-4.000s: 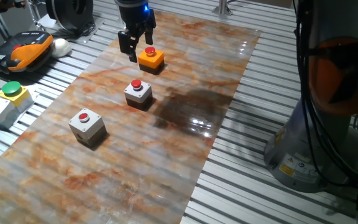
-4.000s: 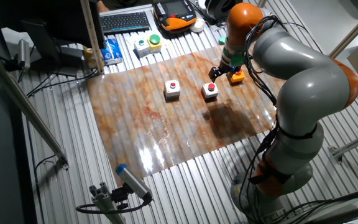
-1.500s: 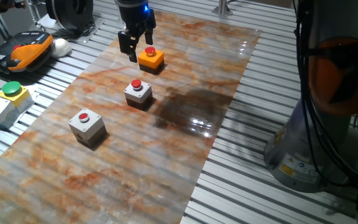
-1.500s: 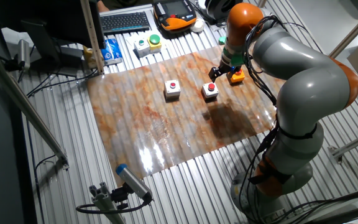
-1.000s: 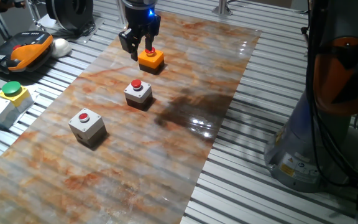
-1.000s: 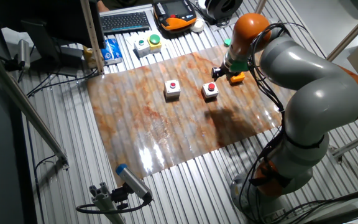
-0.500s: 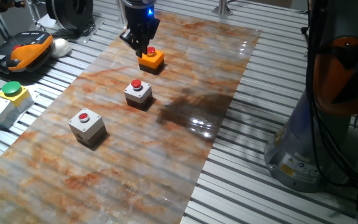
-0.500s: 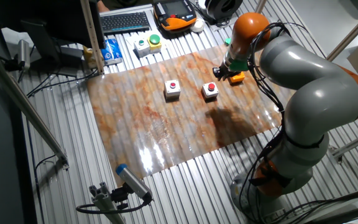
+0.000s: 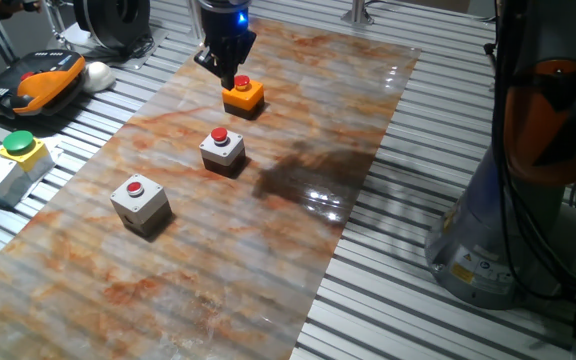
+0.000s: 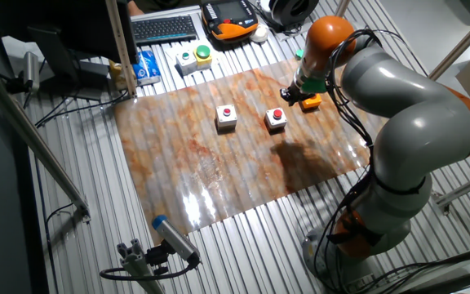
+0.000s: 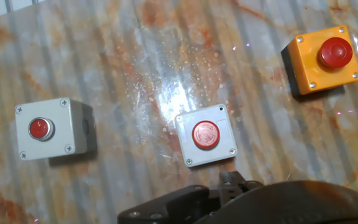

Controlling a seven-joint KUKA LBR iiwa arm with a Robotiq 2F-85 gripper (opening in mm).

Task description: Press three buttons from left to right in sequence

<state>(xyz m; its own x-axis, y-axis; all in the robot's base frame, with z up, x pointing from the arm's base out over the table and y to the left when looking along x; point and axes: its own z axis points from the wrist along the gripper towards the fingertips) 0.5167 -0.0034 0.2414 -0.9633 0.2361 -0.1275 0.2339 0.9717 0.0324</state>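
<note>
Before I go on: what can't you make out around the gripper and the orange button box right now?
- Contact: in one fixed view the gripper overlaps the red cap of the orange box; I cannot tell if they touch.
- The other fixed view: the arm crowds that box, and it is too small to judge.
- Finger gap: in the hand view the fingertips show at the bottom edge, closed together.

**Robotics lab bench**

Looking at a lab workspace: ribbed aluminium table point(image 10: 219, 245) carrying a marbled mat point(image 9: 298, 120), a teach pendant point(image 9: 30, 80) and keyboard point(image 10: 166, 28) lying at the edge, cables point(image 10: 64, 114) trailing beside, a grey-and-orange industrial arm point(image 10: 406, 114) standing over it.
</note>
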